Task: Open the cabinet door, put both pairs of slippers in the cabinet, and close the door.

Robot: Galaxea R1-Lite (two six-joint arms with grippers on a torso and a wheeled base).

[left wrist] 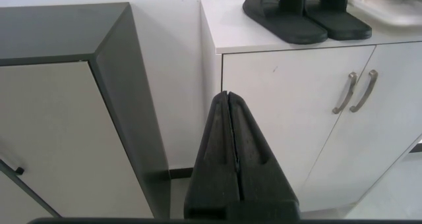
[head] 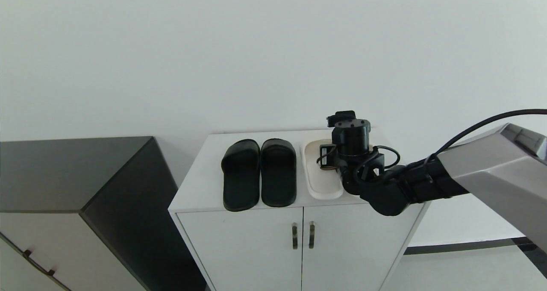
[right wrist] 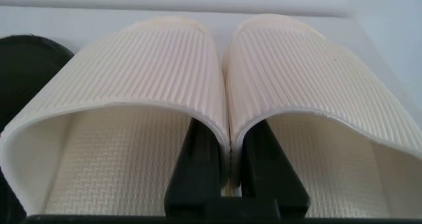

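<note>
A white cabinet (head: 201,192) stands with both doors shut, their two metal handles (head: 303,235) side by side at the middle. On its top lie a black pair of slippers (head: 259,174) and, to the right, a cream pair of slippers (right wrist: 217,85). My right gripper (head: 329,160) is down over the cream pair. One finger is inside each cream slipper, shut on the two touching inner strap walls (right wrist: 229,151). My left gripper (left wrist: 227,99) is shut on nothing, low in front of the cabinet's left side. The black slippers (left wrist: 306,13) and the handles (left wrist: 356,92) lie beyond it.
A dark grey cabinet (head: 72,171) with pale fronts stands close to the left of the white one, a narrow gap between them. A plain white wall is right behind. Floor shows to the right of the white cabinet.
</note>
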